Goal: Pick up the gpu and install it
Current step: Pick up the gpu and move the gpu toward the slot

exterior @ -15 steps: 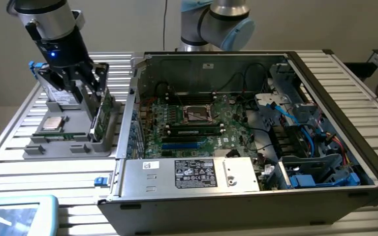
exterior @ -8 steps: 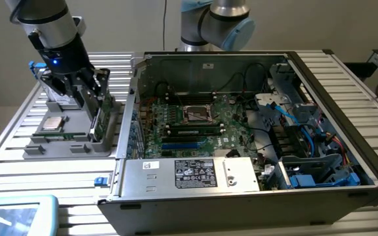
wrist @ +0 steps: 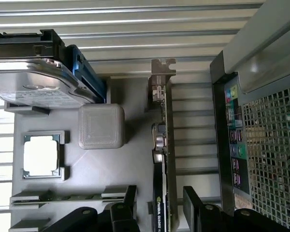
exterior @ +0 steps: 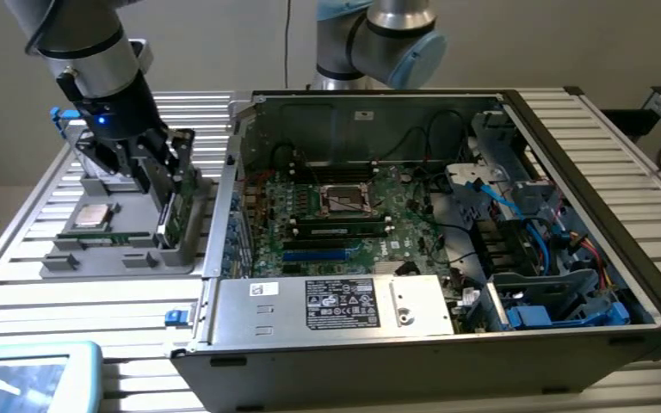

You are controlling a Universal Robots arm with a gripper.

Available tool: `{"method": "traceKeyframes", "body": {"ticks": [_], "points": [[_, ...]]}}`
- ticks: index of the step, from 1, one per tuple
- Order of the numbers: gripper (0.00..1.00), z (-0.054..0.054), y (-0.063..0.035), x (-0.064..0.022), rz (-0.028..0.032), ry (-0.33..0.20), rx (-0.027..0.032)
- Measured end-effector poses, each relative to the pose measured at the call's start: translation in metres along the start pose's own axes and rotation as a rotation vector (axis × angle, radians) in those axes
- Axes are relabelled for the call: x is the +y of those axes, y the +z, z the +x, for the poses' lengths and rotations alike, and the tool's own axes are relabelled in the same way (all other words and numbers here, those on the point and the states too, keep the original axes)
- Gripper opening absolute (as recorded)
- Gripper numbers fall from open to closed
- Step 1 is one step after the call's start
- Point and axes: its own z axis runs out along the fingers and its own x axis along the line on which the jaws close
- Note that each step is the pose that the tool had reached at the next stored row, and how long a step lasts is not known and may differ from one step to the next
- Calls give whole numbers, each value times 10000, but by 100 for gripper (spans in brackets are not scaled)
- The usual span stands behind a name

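Arm (exterior: 113,77) angled down, jaws (apart) straddling the gpu (wrist: 164,145).

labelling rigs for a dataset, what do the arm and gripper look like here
The arm is a silver-grey tube with rounded joints, and one joint housing carries a pale blue cap. Its wrist section is black, with a small blue light on the side. The gripper is black, with two flat, squared fingers.

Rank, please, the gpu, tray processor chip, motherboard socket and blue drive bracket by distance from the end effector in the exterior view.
1. gpu, directly under the end effector.
2. processor chip, exterior view's left.
3. motherboard socket, centre of view.
4. blue drive bracket, exterior view's far right.
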Motion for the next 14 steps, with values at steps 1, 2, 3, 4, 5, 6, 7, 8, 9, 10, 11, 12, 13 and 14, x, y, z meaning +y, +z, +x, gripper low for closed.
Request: {"method": "traceKeyframes", "body": {"ticks": [1,2,3,4,5,6,7,8,9,10,11,12,13,14], "points": [[51,-1,15,-1,-43,1,-1],[51,0,31,-4,-73,2,1],[51,1,50,-8,-92,3,2],[51,1,64,-10,-96,3,3],[51,2,68,-11,-96,4,4],[51,1,68,-11,-96,4,4],[51,1,68,-11,-96,3,4],[51,1,68,-12,-96,3,5],[51,1,68,-11,-96,3,5],[51,1,72,-12,-96,2,4],[51,1,80,-13,-99,1,-9],[51,1,94,-15,-100,-2,-31],[51,1,108,-17,-100,-6,-51],[51,2,125,-18,-101,-7,-71]]}}
